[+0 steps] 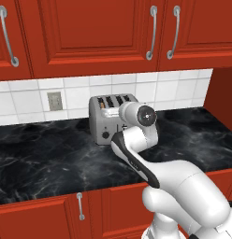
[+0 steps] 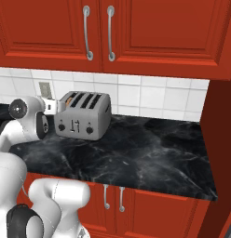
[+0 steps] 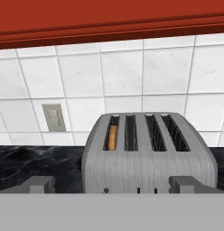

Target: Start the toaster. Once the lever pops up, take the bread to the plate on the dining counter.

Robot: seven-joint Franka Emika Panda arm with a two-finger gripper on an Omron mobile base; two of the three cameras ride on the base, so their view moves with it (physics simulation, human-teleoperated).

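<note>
1. The gripper (image 3: 112, 184) is nearest, hanging in front of the toaster with its jaws spread wide and nothing between them; in the hand view one dark fingertip (image 3: 39, 184) rises at the lower left and the other at the lower right, flanking the toaster's front.
2. The counter (image 2: 150, 148), black marble with pale veins, runs along the wall over red base cabinets (image 2: 159, 211) with curved metal handles.
3. The toaster (image 2: 83, 116), a boxy grey metal four-slot model, stands upright towards the back edge of the counter, close to the tiled wall. Its front carries two black knobs and thin sliders between them, seen in the right base view.
4. The bread (image 3: 112, 137), a tan-brown slice, sits down in the leftmost slot as the hand view shows it, only its top edge visible; in the left base view it is an orange sliver (image 1: 102, 105) in the leftmost slot. The other three slots look dark.
5. Behind the toaster is the white tiled backsplash (image 3: 145, 81), with a grey wall outlet (image 3: 53, 117) to the toaster's left.
6. Farthest and highest are red upper cabinets (image 1: 90, 32) with long metal handles.
</note>
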